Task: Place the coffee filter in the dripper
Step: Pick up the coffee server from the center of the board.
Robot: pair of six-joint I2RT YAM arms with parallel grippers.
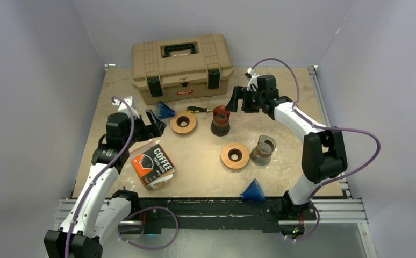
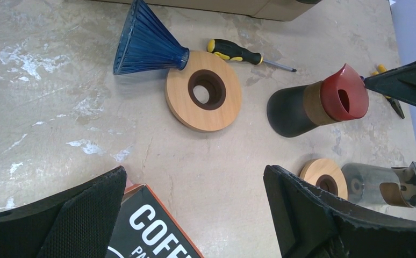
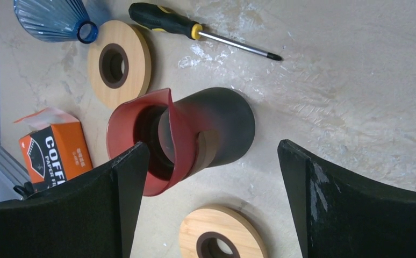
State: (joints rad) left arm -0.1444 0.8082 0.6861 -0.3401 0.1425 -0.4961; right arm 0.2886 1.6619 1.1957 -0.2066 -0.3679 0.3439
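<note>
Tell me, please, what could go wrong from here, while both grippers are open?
1. The right gripper is open near the red-topped carafe, and one finger looks close to its rim; it could tip the carafe.
2. The left gripper hangs open over a corner of the coffee filter box; closing there might drag the whole box.
3. The blue dripper lies on its side against a wooden ring; it may roll if touched.

Top camera looks down; both low wrist cameras share the blue dripper (image 2: 146,40).
</note>
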